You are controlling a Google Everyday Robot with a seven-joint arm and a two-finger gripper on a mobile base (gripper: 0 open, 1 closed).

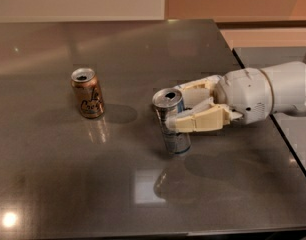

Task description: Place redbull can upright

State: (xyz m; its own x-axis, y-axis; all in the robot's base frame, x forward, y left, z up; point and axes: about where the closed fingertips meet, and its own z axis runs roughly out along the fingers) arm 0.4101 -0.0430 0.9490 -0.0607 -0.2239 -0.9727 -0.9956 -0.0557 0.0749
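Observation:
The redbull can is a slim silver and blue can with an open silver top. It hangs nearly upright over the dark table, tilted a little to the left, with its base a little above the surface. My gripper reaches in from the right with cream fingers closed around the can's upper half. The white arm stretches off to the right edge.
A wider copper-brown can with dark script stands upright at the left, well apart from the redbull can. The table's right edge runs under my arm, with a second grey surface beyond it.

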